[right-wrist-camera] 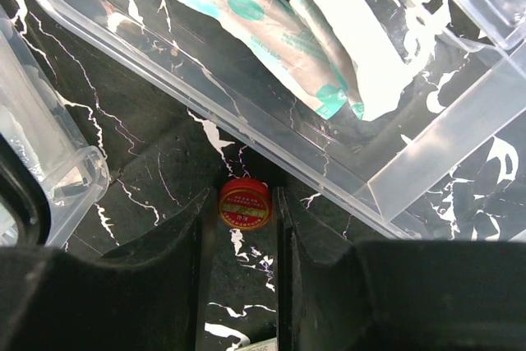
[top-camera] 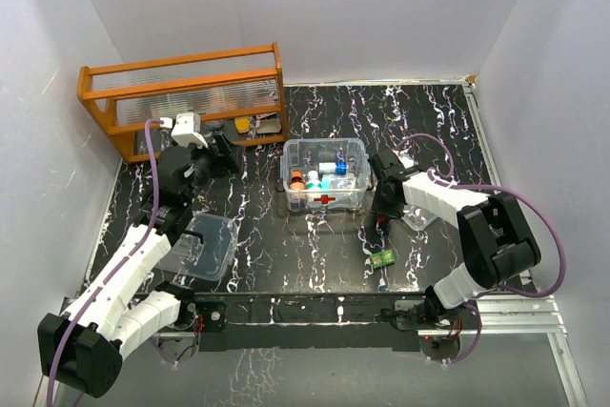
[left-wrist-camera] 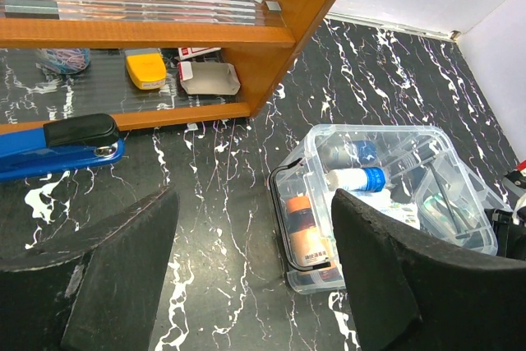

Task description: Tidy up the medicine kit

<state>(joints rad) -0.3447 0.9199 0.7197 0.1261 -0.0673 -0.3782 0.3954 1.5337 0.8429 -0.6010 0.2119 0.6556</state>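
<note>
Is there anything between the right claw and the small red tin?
Nothing visible does. The red tin is held between the fingers of the right claw, in the gap between the medicine kit and a clear tray.

Overhead and left-wrist views share the medicine kit; right wrist close-up.

worktop black, white marble veining. rack orange, ribbed clear panels. medicine kit clear, red cross on front. round cap red. stapler blue, black top.
</note>
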